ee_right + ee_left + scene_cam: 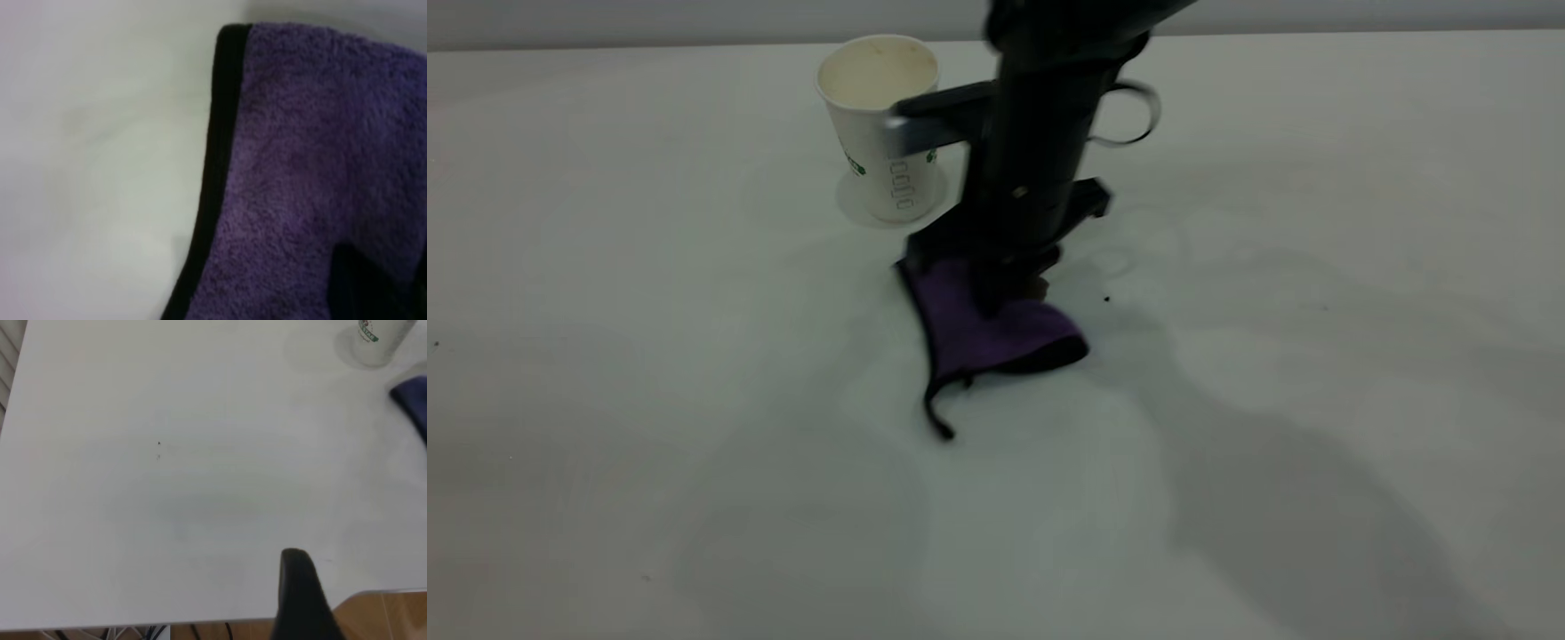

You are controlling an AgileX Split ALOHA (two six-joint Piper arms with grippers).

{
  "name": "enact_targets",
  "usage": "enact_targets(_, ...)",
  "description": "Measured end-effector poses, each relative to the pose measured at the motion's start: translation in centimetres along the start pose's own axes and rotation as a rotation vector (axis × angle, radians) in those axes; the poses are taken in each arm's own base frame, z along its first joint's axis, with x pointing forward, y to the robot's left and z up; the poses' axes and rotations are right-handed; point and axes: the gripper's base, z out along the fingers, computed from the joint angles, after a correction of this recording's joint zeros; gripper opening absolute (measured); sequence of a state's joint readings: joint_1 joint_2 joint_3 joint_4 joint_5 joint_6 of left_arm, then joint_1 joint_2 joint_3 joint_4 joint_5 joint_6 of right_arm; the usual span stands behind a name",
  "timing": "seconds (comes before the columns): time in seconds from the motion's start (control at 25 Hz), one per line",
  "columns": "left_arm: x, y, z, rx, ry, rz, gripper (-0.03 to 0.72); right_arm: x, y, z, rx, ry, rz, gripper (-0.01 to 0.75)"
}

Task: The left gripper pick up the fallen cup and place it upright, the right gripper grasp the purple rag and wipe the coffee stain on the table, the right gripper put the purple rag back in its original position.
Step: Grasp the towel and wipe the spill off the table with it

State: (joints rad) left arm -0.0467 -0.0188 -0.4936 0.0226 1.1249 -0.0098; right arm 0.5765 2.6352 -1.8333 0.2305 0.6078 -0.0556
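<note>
White table (649, 356) fills the exterior view, faint smudges on it. Cup (882, 124) stands upright toward the far edge, cream inside showing. Right gripper (1009, 289) comes straight down near the table's middle, jaws closed on the purple rag (983, 329), pressing it to the tabletop just in front of the cup; black loop tail trails toward the camera. Left gripper (303, 597) sits near the table edge, well apart; only one dark finger shows, open or closed unclear
</note>
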Motion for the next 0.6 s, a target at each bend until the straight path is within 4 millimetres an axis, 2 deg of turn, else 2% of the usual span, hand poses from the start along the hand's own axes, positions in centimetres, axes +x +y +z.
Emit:
enact_targets(0.04, 0.0, 0.0, 0.0, 0.0, 0.0, 0.0, 0.513, -0.1, -1.2, -0.2, 0.012, 0.005, 0.035, 0.057)
enact_targets(0.2, 0.0, 0.0, 0.0, 0.0, 0.0, 0.0, 0.513, -0.1, -8.1, -1.3, 0.082, 0.043, 0.182, 0.061)
enact_targets(0.32, 0.0, 0.0, 0.0, 0.0, 0.001, 0.0, 0.513, 0.8, -13.7, -2.6, 0.125, 0.094, 0.284, 0.064)
enact_targets(0.44, 0.0, 0.0, 0.0, 0.0, 0.001, 0.0, 0.513, 2.1, -18.3, -3.6, 0.145, 0.141, 0.375, 0.075)
enact_targets(0.52, 0.0, 0.0, 0.0, 0.0, 0.001, 0.0, 0.513, 3.0, -20.7, -4.3, 0.149, 0.164, 0.431, 0.103)
enact_targets(0.6, 0.0, 0.0, 0.0, 0.0, 0.001, 0.0, 0.513, 3.9, -22.9, -4.8, 0.154, 0.178, 0.48, 0.162)
